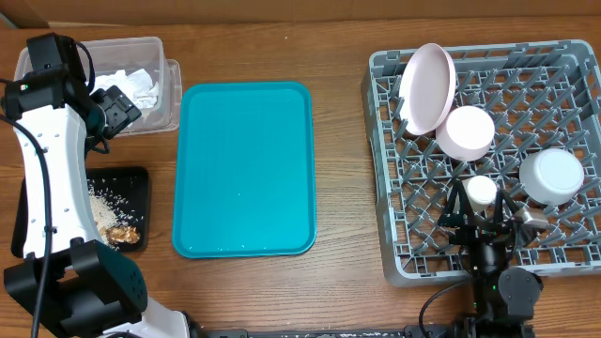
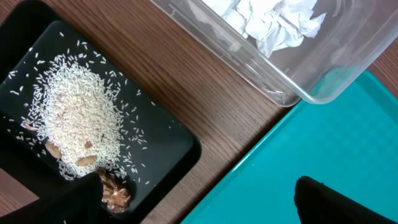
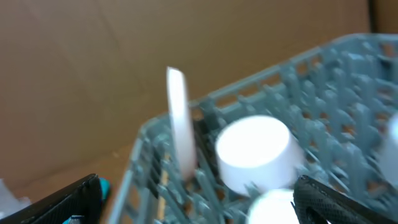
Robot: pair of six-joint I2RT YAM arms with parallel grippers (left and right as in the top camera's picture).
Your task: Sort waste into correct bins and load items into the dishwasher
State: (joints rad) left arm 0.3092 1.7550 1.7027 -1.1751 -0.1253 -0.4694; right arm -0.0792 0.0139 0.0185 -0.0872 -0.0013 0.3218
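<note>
The grey dishwasher rack [image 1: 394, 169] holds a pinkish-white plate [image 1: 427, 89] on edge, a white bowl [image 1: 467, 131], a grey-white bowl [image 1: 552, 176] and a small white cup [image 1: 482, 191]. My right gripper [image 1: 484, 230] hovers open over the rack's front, just in front of the cup. Blurred in its wrist view are the plate [image 3: 179, 124], the bowl [image 3: 255, 152] and my open right gripper [image 3: 199, 208]. Crumpled napkins [image 1: 131, 84] fill the clear tub [image 1: 141, 47]. Rice [image 1: 103, 202] and brown bits [image 1: 122, 232] lie in the black tray [image 1: 136, 188]. My left gripper [image 1: 117, 111] hangs open and empty beside the tub.
An empty teal serving tray [image 1: 244, 169] lies between the bins and the rack. In the left wrist view my open left gripper [image 2: 205, 205] spans the black tray [image 2: 168, 143] with its rice [image 2: 74, 118], the wood strip and the teal tray [image 2: 323, 149]; the tub [image 2: 323, 87] sits above.
</note>
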